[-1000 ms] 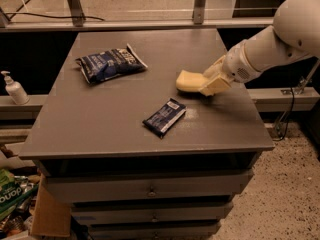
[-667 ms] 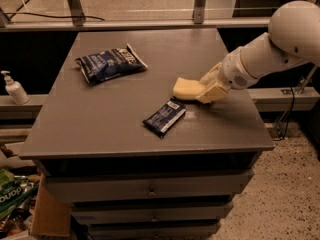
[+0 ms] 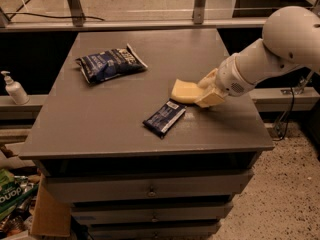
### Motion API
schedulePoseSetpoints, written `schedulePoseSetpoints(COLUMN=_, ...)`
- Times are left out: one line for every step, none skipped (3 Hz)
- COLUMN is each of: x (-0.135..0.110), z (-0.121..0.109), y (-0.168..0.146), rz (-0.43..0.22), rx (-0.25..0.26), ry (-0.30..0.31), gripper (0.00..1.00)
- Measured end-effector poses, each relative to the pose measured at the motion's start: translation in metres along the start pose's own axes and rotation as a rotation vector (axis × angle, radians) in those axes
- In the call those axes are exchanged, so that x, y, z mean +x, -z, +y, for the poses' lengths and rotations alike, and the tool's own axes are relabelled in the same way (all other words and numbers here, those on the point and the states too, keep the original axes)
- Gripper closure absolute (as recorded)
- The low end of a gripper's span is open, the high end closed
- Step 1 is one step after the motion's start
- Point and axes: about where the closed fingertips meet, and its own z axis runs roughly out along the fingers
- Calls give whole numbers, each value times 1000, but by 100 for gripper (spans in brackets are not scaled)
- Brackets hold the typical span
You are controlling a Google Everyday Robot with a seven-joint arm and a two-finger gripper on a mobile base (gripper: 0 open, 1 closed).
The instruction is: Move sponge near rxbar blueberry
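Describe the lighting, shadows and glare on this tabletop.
Camera view: dim, warm light; the grey tabletop shows faint sheen right of the flat dark blue bar wrapper; the hand, right of centre, letting go of the pale yellow foam sponge, casts a soft shadow.

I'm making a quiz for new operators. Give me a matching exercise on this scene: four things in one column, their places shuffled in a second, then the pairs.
1. sponge
2. rxbar blueberry
3. chip bag
4. gripper

A. back left of the table
B. over the table's right side, opening at the sponge's right end
C. front middle of the table
D. just behind and right of the bar

Pairs: 1-D, 2-C, 3-A, 4-B
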Motion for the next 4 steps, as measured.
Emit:
schedulePoseSetpoints(x=0, z=0, y=0, rz=0, rx=0, ry=0, gripper=59)
schedulePoseSetpoints(x=-3, z=0, y=0, rz=16, rx=-3, ry=5, gripper=36)
schedulePoseSetpoints(x=-6, z=0, y=4, rz=30, rx=-7, ry=10, gripper=12)
schedulePoseSetpoints(x=-12, z=2, y=10, rz=41, rx=-9, ry=17, gripper=0)
